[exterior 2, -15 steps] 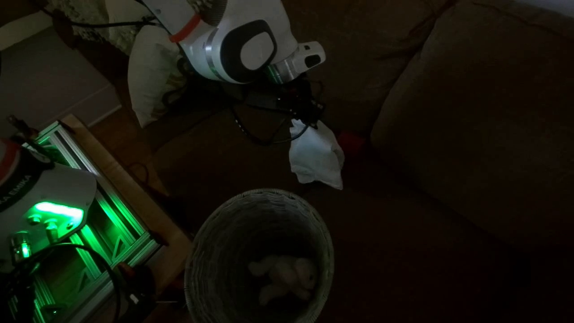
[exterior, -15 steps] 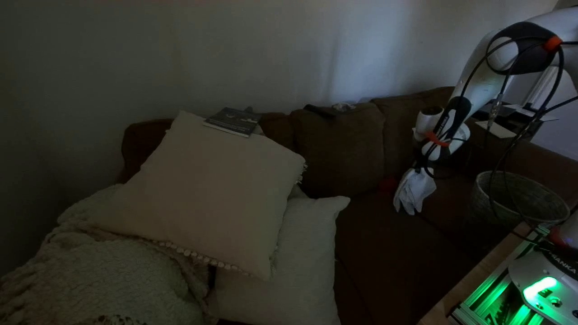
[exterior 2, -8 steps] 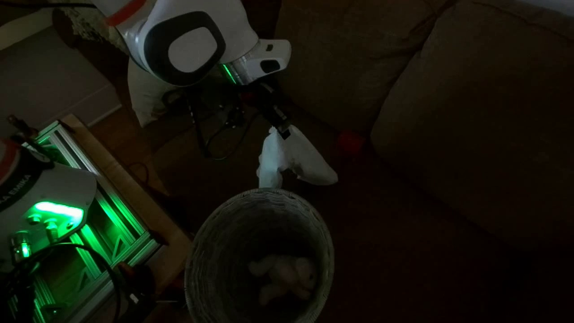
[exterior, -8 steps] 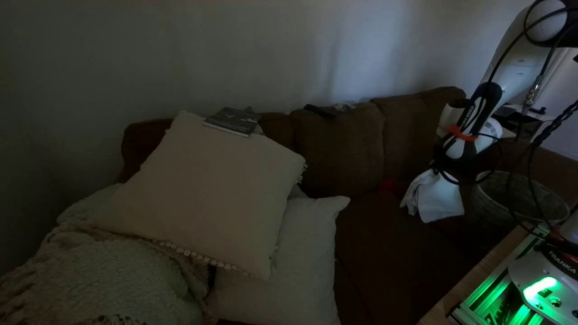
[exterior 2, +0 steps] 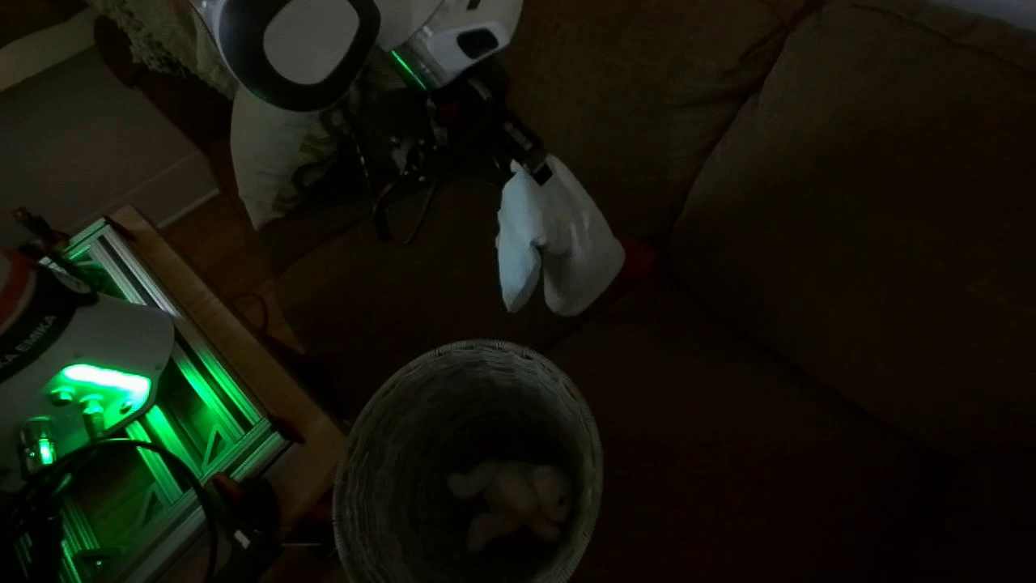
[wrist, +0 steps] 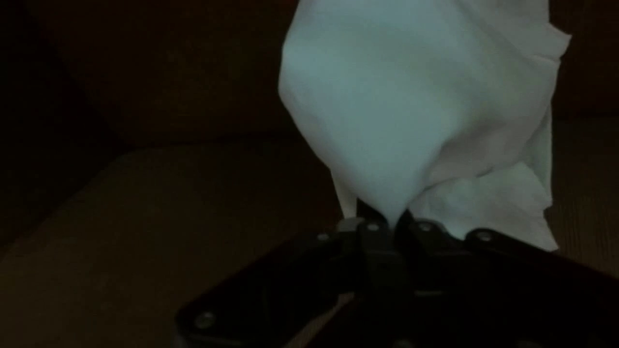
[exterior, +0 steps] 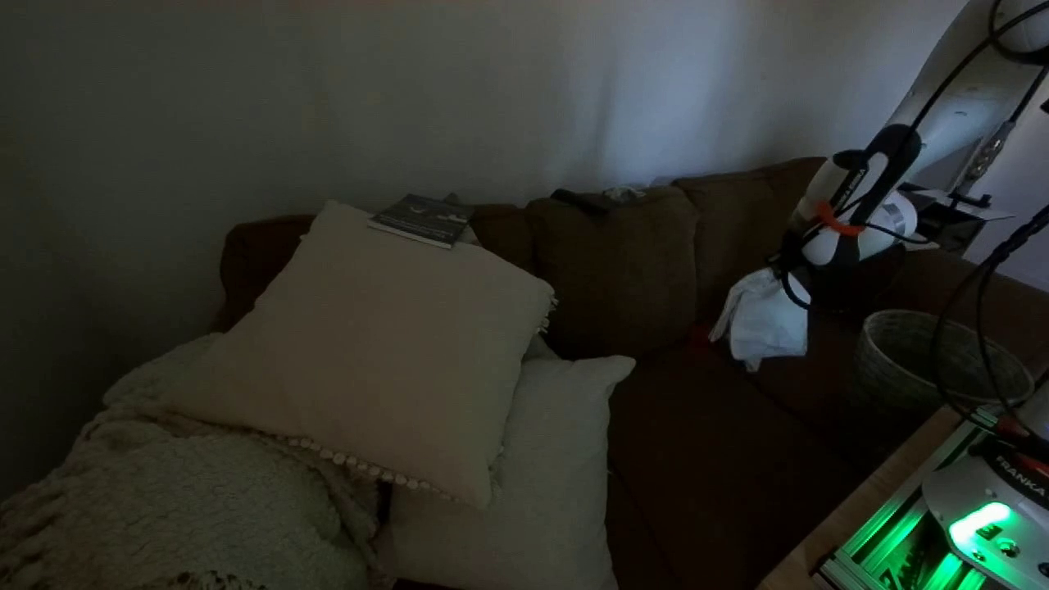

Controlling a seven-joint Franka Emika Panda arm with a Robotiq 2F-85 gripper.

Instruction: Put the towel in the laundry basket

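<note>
Hand (wrist: pixel 392 223) clamped on a gathered part of the white towel (wrist: pixel 387 96), jaws together about it. Towel hangs in loose folds over the brown sofa (exterior: pixel 705 483), outside the wicker laundry basket (exterior 2: pixel 387 478), apart from its rim. Pale plush toy (exterior 2: pixel 518 495) lying inside the basket. Red object (exterior 2: pixel 639 261) near the towel, too dim to name. Farther along the sofa: pom-pom-trimmed cushion (exterior: pixel 381 344), book (exterior: pixel 422 220) at its top edge.

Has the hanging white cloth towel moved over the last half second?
Yes: in both exterior views, the white cloth towel has shifted up the picture, away from the unmoved round grey woven basket.
</note>
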